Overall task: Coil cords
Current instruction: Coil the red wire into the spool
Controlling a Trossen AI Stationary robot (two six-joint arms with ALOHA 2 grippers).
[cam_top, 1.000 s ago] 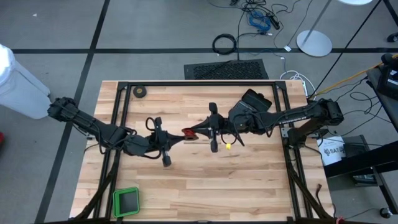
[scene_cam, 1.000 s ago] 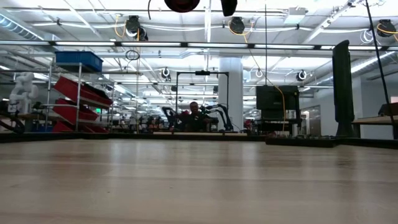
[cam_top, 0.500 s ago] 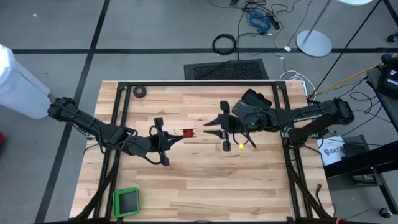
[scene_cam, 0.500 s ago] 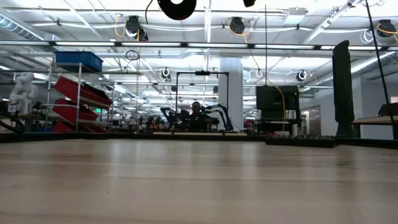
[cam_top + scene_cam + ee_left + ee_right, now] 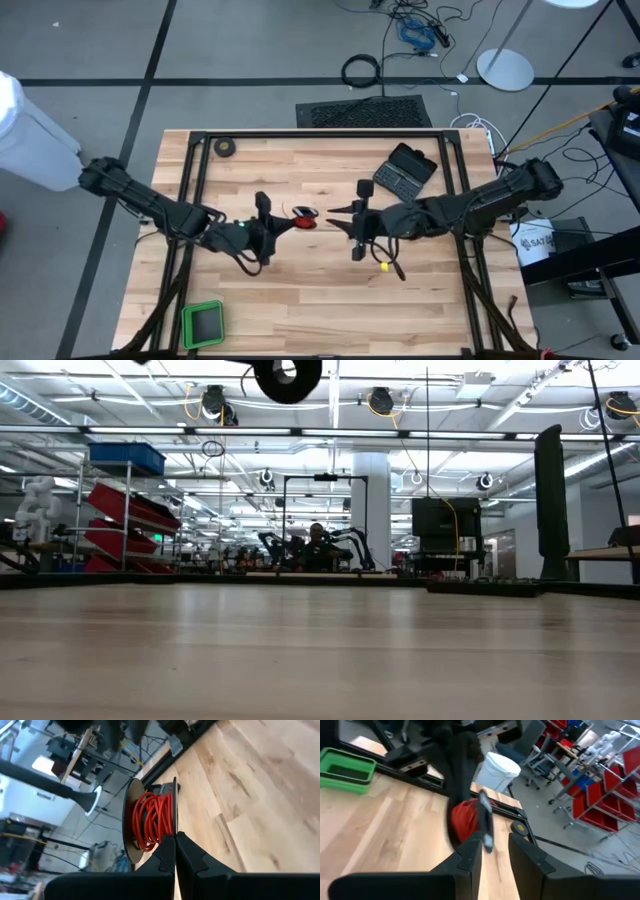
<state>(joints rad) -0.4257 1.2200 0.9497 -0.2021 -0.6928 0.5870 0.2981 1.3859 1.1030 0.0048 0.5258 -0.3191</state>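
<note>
Red wire wound on its small round black reel (image 5: pixel 303 217) hangs above the middle of the pale wooden tabletop (image 5: pixel 300 290), lifted clear of the boards. My left gripper (image 5: pixel 283 222) has it: in the left wrist view my two dark fingers (image 5: pixel 165 854) are pressed together on the edge of one of the reel's side discs, pinching that thin disc so that the reel (image 5: pixel 150 822) stands on its rim ahead of them, one flat side pale (the other side is turned away from that camera). From the table-level camera the reel (image 5: pixel 287 377) shows as a dark disc with a light centre, high over the wood.

My right gripper (image 5: pixel 337 211) is just beside the reel on the far side from my left one, pointing at it, apart from it. Its fingers (image 5: pixel 470 854) stand spread with a clear gap between them and nothing in that gap; through the right wrist camera the red coil (image 5: pixel 466 819) sits just past the fingertips, blurred.

Near the far left corner of the tabletop lies a black ring-shaped tape roll (image 5: pixel 226 148). A small green tray with a dark inside (image 5: pixel 203 324) sits at the near left corner. An open black hinged case with rows of small pieces lies tilted toward the far right corner.
</note>
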